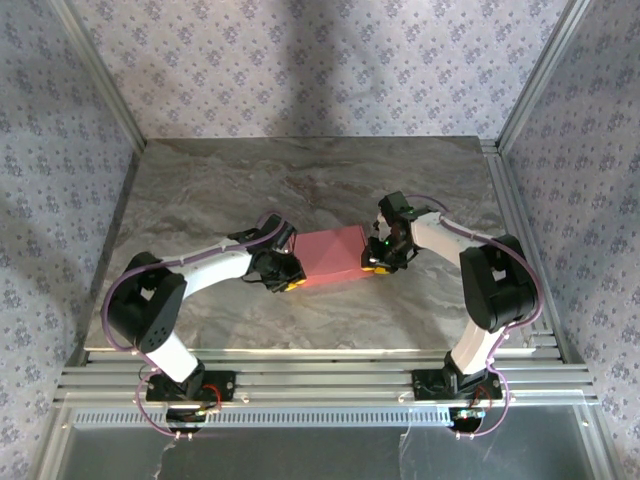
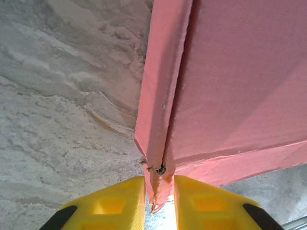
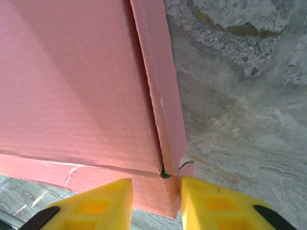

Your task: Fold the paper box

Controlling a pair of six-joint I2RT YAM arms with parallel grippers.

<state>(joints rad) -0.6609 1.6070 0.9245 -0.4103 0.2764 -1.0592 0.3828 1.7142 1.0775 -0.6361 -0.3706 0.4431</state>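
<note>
Both end effectors, left (image 2: 159, 201) and right (image 3: 156, 203), are narrowly parted around opposite near corners of the paper box (image 1: 332, 257) on the worktop (image 1: 300, 180); I judge side flaps are mid-fold, so next I press them square.

Pink-red paper box (image 1: 334, 256); grey marbled table (image 1: 300, 180); yellow fingertips (image 2: 115, 203).

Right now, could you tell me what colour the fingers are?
Bright yellow fingers, clearest in the left wrist view, at the pink paper box.
</note>
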